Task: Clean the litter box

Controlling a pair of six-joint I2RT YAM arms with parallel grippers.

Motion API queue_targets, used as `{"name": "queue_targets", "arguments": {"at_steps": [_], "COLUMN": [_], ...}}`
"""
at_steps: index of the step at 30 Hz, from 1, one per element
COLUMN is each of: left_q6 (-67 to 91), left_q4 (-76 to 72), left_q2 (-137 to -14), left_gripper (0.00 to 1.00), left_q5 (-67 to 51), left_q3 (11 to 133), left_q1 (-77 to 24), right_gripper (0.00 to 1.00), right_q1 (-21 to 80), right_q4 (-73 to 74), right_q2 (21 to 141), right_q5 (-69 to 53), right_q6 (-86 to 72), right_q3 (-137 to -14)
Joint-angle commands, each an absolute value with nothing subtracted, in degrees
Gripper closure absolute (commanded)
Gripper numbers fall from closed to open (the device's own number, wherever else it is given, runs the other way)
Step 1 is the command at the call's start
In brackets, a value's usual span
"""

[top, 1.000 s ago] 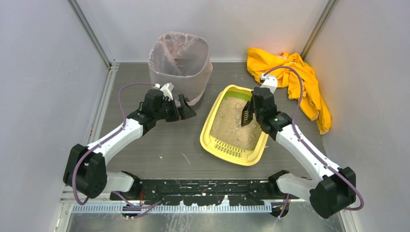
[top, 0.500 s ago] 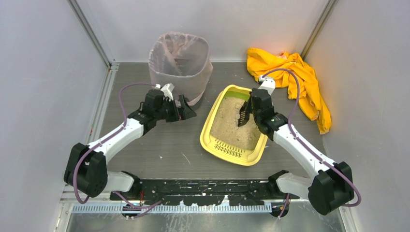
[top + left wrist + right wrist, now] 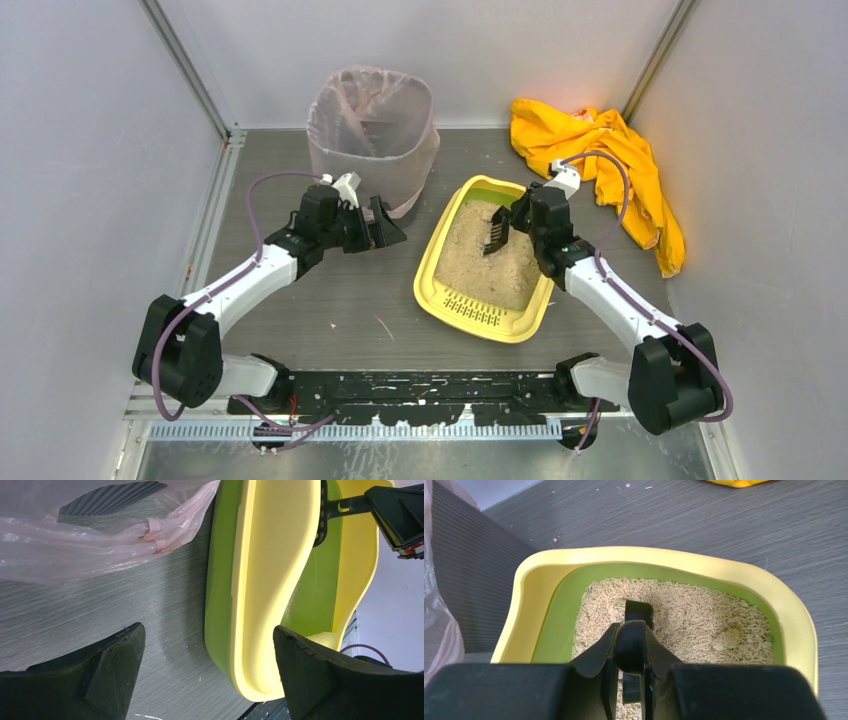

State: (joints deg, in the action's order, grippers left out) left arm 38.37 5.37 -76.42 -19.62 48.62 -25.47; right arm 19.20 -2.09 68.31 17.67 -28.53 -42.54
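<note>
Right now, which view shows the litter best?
Right wrist: it looks down into the box, with the litter close and its grains distinct, though the scoop hides a strip. Top shows all of it, but small. Left wrist sees only the box's side; the litter is hidden.

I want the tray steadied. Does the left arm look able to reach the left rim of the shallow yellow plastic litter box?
Probably yes: the open left claw faces the litter box rim, with only grey tabletop between them.
</note>
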Motion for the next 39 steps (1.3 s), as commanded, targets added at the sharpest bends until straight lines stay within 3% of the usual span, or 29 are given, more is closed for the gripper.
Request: {"name": "queue_targets", "arguments": {"at_steps": [1,19,31,39], "left_q6": [38.06,38.13,38.70,39.16], "left_q4": [2.64,2.57,1.74,1.17], "left_q2": [-76.54,-75.90,-76.58,-76.94], "left_gripper": [0.02,0.03,0.03,0.03], "left_q5": [-21.10,-21.45,-22.11,-22.72], "left_q3": [49.22,49.13,49.10,48.96], "left_q1": [-25.22,-25.22,-25.22,-25.22], "right_gripper": [0.99,0.99,0.99,0.99], "right_q1": [18.47,10.74,9.24,7.93], "right_q4": [-9.03,-19.78,-9.64,-10.22], "right_q2": [69.12,72.08,58.86,57.82], "right_q5": [7.41,-8.28,-9.52,-10.73], "right_q6": [-36.12,-44.02,-43.42,-43.85], "right_q3": [-41.00,-34.99,-37.01,-34.78]}}
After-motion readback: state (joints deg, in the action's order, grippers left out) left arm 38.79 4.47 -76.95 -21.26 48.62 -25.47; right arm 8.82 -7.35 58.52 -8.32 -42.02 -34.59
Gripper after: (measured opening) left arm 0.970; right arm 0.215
